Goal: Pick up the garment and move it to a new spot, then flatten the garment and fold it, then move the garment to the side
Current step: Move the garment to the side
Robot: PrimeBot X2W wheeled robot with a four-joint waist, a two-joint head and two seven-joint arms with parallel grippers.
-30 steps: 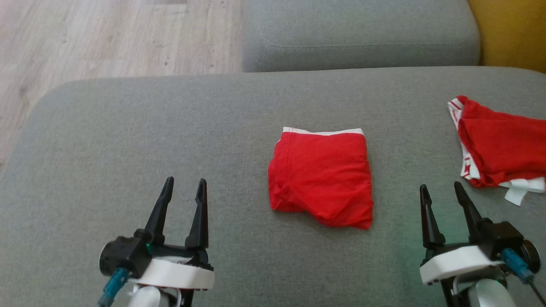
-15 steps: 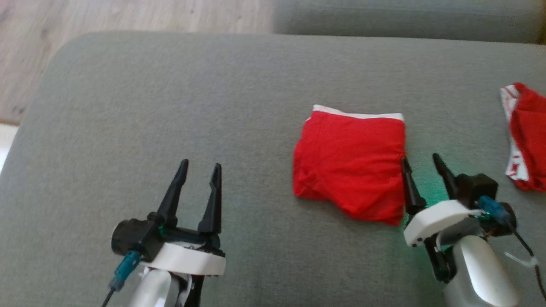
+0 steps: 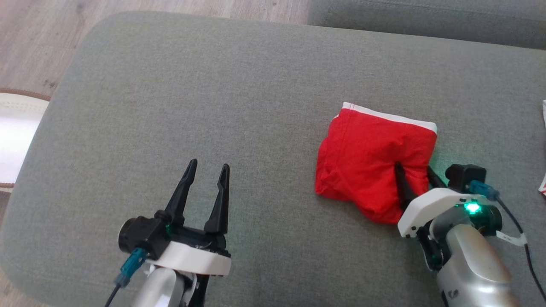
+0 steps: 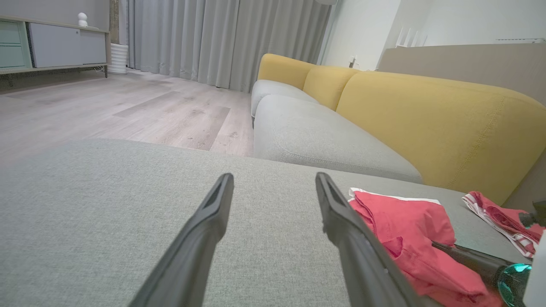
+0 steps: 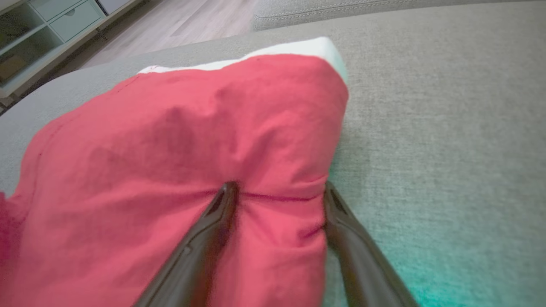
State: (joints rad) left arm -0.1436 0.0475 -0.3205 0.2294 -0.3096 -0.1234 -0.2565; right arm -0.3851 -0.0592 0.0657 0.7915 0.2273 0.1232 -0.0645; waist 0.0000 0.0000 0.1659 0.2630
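Head view: the garment (image 3: 375, 162), red with a white waistband along its far edge, lies folded on the right half of the grey cushion (image 3: 213, 85). The right gripper (image 3: 413, 167) is at its near right corner. Its fingers stand spread, not pinched. One finger lies on top of the red cloth and the other runs along the cloth's right edge. In the right wrist view a strip of the cloth sits between the two fingers, and a crease runs across from one tip to the other.

A second ago this gripper stood on bare cushion, well apart from the garment. Half a second ago its inner finger was just beside the right edge, and now it is on the cloth. The garment lay flat then, and it now puckers around that finger. The head camera has also swung, so the whole picture has shifted.

The left gripper (image 3: 210, 164) hovers over bare cushion to the garment's left, well apart from it. Its fingers are as wide and empty as before.

A second garment (image 4: 499, 215), red with white stripes, lies further right on the same cushion. Behind are another grey seat (image 4: 320, 140) and a yellow backrest (image 4: 426, 115). Past the cushion's far edge are a pale wood floor (image 3: 38, 42), grey curtains (image 4: 213, 38) and a low cabinet (image 4: 64, 42).
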